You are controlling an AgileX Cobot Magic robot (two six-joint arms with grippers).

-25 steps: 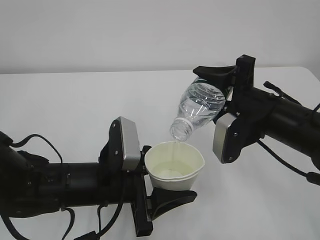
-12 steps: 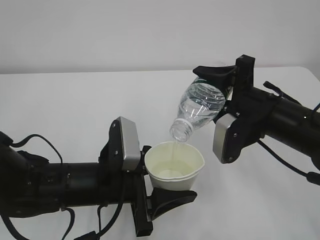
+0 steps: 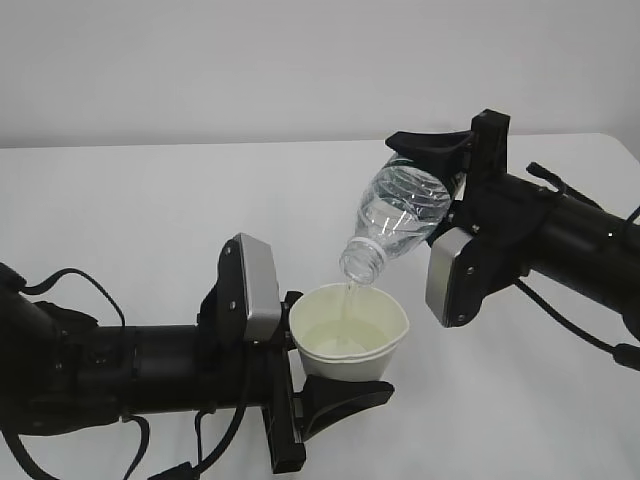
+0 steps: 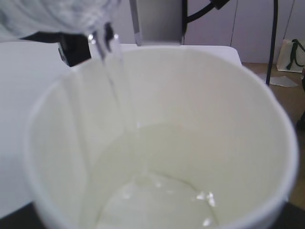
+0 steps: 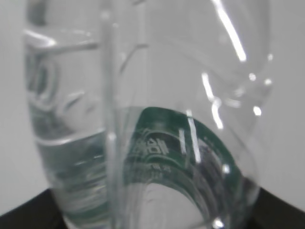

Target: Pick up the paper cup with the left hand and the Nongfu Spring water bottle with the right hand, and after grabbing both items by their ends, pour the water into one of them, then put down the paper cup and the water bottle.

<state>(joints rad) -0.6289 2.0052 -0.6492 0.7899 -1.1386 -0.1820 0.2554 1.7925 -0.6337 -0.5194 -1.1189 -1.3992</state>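
Observation:
My left gripper (image 3: 338, 372) is shut on the paper cup (image 3: 348, 345) and holds it upright above the table. The cup (image 4: 228, 119) fills the left wrist view, with water (image 4: 157, 202) pooled in its bottom. Up and to the right, my right gripper (image 3: 425, 180) is shut on the base end of the Nongfu Spring water bottle (image 3: 400, 215). The bottle is tilted mouth-down over the cup. A thin stream of water (image 3: 349, 293) falls from the mouth into the cup. The right wrist view shows the bottle (image 5: 157, 119) close up, partly full, with its green label.
Both arms hover over a white table (image 3: 150, 220) with a pale wall behind. The right arm's grey module (image 3: 450, 275) hangs just right of the cup. A bag (image 4: 293, 55) stands on the floor beyond the table's far edge.
Both arms have stayed still. Water keeps running from the bottle, and the level in the cup is a little higher.

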